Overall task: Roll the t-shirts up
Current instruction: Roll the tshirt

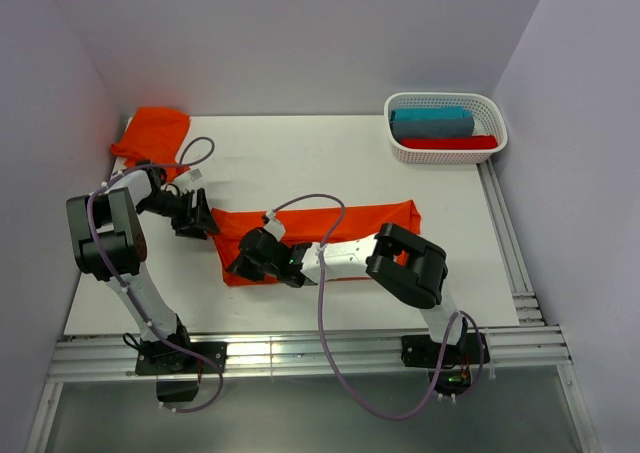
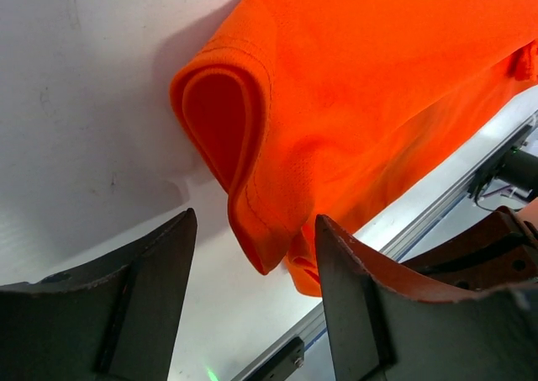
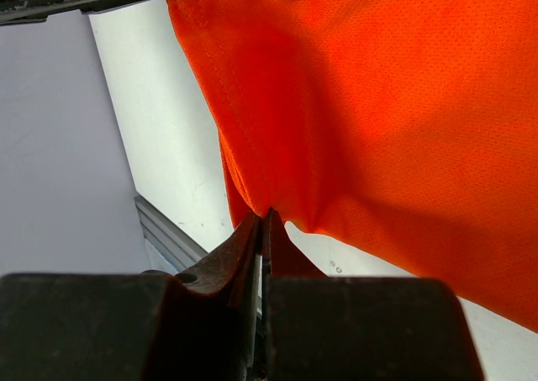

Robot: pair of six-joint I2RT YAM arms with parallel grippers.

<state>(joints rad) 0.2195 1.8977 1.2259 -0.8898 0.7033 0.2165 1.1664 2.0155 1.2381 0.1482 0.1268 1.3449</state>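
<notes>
A bright orange t-shirt of thin, finely dotted fabric (image 1: 345,223), folded into a long band, lies across the middle of the flat white table (image 1: 300,158). It runs left to right, and its left end sits between the two grippers.

The right gripper (image 1: 243,265) is at the band's near left corner. In the right wrist view its two dark fingers (image 3: 244,255) are pressed together, pinching a hemmed edge of the orange t-shirt (image 3: 378,103). The cloth rises away from the pinch, with bare white table showing beneath it.

The left gripper (image 1: 205,216) is at the far left end of the band with its fingers spread and holds nothing. In its wrist view (image 2: 256,221) a stitched edge of the orange t-shirt (image 2: 361,95) curls into an open loop. The lowest fold of cloth reaches into the gap between the two dark fingers. Whether either finger touches the fabric I cannot tell.

A second orange t-shirt (image 1: 152,133) lies bunched in the table's back left corner, well apart from the band.

In the back right corner stands a white plastic lattice basket (image 1: 445,156). It holds a teal rolled cloth (image 1: 432,123) with a grey rolled cloth just beside it on the near side, then a red one.

A silver aluminium rail (image 1: 300,353) runs along the table's near edge, with both arm bases on it.
</notes>
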